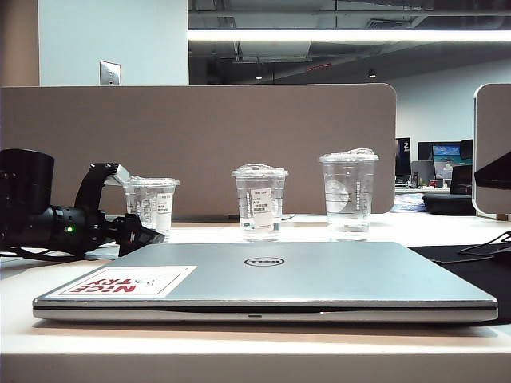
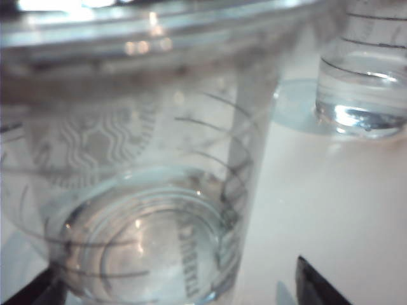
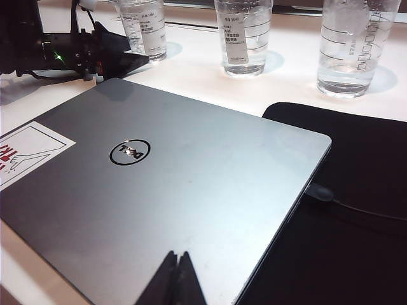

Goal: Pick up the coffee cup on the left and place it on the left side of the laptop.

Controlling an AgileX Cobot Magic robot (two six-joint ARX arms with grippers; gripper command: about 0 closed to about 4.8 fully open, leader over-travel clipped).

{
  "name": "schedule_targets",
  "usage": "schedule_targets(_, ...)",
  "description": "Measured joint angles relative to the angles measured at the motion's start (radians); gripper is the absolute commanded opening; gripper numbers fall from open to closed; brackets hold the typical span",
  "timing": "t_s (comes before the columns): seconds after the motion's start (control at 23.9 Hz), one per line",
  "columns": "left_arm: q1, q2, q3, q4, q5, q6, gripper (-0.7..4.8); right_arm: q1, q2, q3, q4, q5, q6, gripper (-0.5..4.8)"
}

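Note:
The coffee cup (image 1: pixel 153 201) is the squat clear one on the left, standing on the white desk behind the laptop (image 1: pixel 319 279). My left gripper (image 1: pixel 137 209) reaches in from the left and is open, one dark finger on each side of the cup. Up close in the left wrist view, the cup (image 2: pixel 140 159) fills the space between the fingertips (image 2: pixel 318 287), with a gap at the one that shows clearly. My right gripper (image 3: pixel 178 260) is shut and empty, hovering over the laptop lid (image 3: pixel 191 171). The cup (image 3: pixel 145 28) and left gripper (image 3: pixel 117 54) also show there.
A dome-lidded cup (image 1: pixel 259 201) stands in the middle and a taller cup (image 1: pixel 349 191) to its right, both behind the laptop. A black pad (image 3: pixel 356 210) with a cable lies to the laptop's right. A grey partition (image 1: pixel 200 136) closes off the back.

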Motion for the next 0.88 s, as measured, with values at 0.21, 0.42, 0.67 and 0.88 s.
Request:
schedule_targets(0.21,-0.002,0.034,0.003,0.099,-0.024,-0.038,4.79,0.0,0.0,0.0,0.0,0.0,0.0,-0.05)
schedule_targets(0.42,-0.005,0.066,0.003,0.203,-0.074,-0.066,4.79,0.0,0.003,0.0,0.0,0.0,0.0,-0.05)
schedule_targets(0.67,-0.006,0.089,0.028,0.24,-0.083,-0.077,4.79,0.0,0.005,0.0,0.0,0.0,0.0,-0.05)
schedule_targets(0.88,-0.006,0.089,0.028,0.24,-0.083,-0.078,4.79,0.0,0.006,0.0,0.0,0.0,0.0,-0.05)
